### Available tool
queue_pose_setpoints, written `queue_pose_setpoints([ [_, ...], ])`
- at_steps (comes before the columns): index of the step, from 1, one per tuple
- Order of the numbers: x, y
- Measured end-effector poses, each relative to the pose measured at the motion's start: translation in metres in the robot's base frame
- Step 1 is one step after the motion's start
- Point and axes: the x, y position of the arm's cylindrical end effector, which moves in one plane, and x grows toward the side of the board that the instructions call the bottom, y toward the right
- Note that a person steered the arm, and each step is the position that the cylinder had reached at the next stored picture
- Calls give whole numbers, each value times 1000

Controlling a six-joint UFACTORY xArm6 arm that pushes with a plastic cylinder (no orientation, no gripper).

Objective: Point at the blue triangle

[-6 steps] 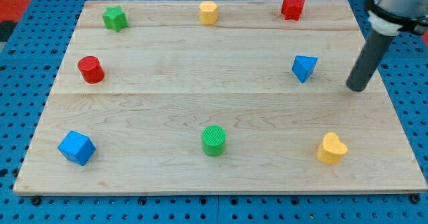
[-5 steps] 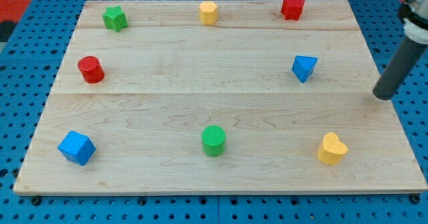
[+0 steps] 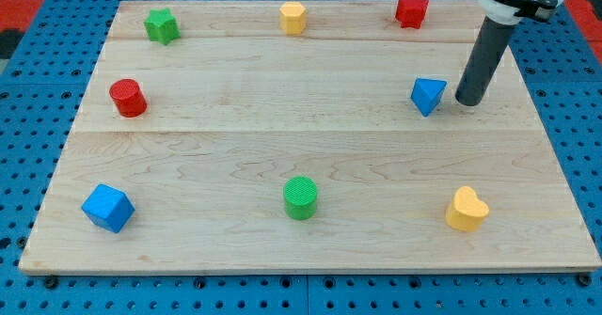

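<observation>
Closing on the target: my tip (image 3: 470, 102) is resting on the counter (image 3: 282, 146) just beside the blue triangle (image 3: 428, 96), on its side toward the view's right, a sliver of bare wood showing between them. The triangle is sitting toward the right of the counter, below the red star (image 3: 411, 9) and well above the yellow heart (image 3: 467, 209). Tool is a plain dark rod with nothing to open or close, and it is gripping nothing. Judging the pointing step nearly done; what remains is calling for only a small nudge leftward, stopping short of contact so the block is not shoved.
</observation>
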Motion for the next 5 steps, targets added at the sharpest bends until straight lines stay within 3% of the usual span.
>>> queue_pose_setpoints([
  [2,-6,17],
  [5,-19,-8],
])
